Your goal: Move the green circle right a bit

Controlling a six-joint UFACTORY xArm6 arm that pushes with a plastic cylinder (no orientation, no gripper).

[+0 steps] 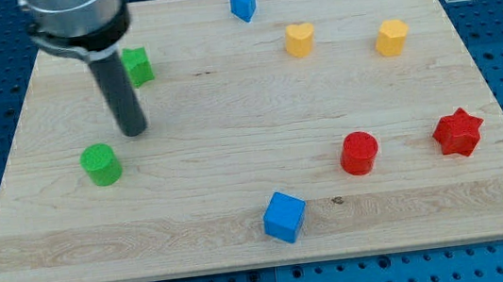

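Nearest on the wooden desk sits a blue cube, close to the near edge and a little right of the middle. Farther in, on the right side, a red cylinder stands with a red star-shaped block well apart to its right, near the desk's right edge. On the left side, at about the same depth, sits the green circle, a short round block that stands upright and apart from everything else. My tip is moving just beyond it and slightly to its right, near the block but not touching it, with a strip of bare wood showing between them. The arm carries no pincer, only the dark rod, so nothing is grasped or released here. Behind the rod, toward the far left, a second green block is partly hidden by the rod's thick upper housing, and I cannot make out its exact shape. Toward the far right lie a yellow heart-shaped block and, to its right, a yellow block that looks hexagonal. Farthest of all, a small blue block sits beside the far edge near the middle.
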